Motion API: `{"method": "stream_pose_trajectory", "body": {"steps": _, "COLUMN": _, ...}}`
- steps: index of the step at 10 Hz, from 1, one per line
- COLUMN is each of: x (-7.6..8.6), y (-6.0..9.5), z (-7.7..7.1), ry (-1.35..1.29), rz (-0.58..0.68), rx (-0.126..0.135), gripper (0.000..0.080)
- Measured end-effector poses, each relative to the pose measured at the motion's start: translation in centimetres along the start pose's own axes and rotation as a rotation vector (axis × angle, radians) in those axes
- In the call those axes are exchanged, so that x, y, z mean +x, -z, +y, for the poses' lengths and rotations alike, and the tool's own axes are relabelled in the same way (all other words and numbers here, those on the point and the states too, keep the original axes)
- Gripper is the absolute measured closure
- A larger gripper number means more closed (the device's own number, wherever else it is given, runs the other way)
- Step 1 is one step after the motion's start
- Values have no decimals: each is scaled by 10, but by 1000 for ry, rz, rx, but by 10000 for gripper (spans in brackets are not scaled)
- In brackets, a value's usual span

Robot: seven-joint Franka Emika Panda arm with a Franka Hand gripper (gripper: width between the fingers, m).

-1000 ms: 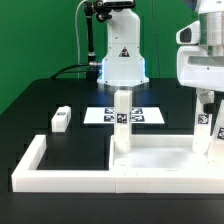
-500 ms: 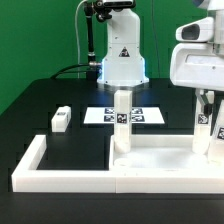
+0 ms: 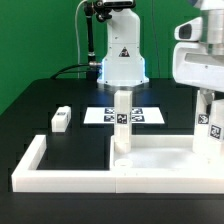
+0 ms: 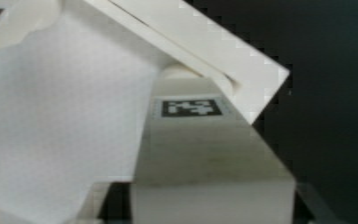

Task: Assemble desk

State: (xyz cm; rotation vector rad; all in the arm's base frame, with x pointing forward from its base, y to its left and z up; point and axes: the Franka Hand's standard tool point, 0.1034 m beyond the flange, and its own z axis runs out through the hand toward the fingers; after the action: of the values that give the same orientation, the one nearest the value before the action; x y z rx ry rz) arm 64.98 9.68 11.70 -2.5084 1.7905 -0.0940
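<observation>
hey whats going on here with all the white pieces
A robot arm is assembling a white desk. The tabletop panel lies inside the border rail, with one upright leg at its left corner and a second upright leg on the exterior view's right. The hand is at the top of that second leg; whether it grips it is unclear. A loose leg lies on the table.

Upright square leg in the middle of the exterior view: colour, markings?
White square leg with a black-and-white tag marker; best in the exterior view.
</observation>
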Motion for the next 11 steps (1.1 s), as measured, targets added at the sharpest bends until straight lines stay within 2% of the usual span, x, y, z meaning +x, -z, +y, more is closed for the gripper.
{"method": "stream_pose_trajectory", "body": {"steps": 3, "x": -3, "y": -3, "z": 3, "ry": -488, "rz": -74, "rx": 34, "gripper": 506}}
{"method": "stream_pose_trajectory", "body": {"steps": 4, "x": -7, "y": -4, "z": 1, "ry": -583, "rz": -87, "rx": 59, "gripper": 505}}
{"method": "stream_pose_trajectory", "body": {"steps": 5, "x": -11, "y": -4, "z": 0, "ry": -675, "rz": -87, "rx": 68, "gripper": 505}}
{"method": "stream_pose_trajectory", "body": {"steps": 6, "x": -11, "y": -5, "z": 0, "ry": -688, "rz": -87, "rx": 67, "gripper": 427}}
{"method": "stream_pose_trajectory", "body": {"steps": 7, "x": -11, "y": -5, "z": 1, "ry": -663, "rz": -85, "rx": 67, "gripper": 427}}
{"method": "stream_pose_trajectory", "body": {"steps": 8, "x": -12, "y": -5, "z": 1, "ry": -545, "rz": -72, "rx": 56, "gripper": 280}}
{"method": "stream_pose_trajectory", "body": {"steps": 9, "x": -17, "y": -4, "z": 0, "ry": -311, "rz": -50, "rx": 25, "gripper": 179}}
{"method": "stream_pose_trajectory", "body": {"steps": 10, "x": -18, "y": -5, "z": -4, "ry": -115, "rz": -38, "rx": 36, "gripper": 179}}
{"method": "stream_pose_trajectory", "body": {"steps": 11, "x": -24, "y": -7, "z": -2, "ry": 16, "rz": -39, "rx": 21, "gripper": 155}}
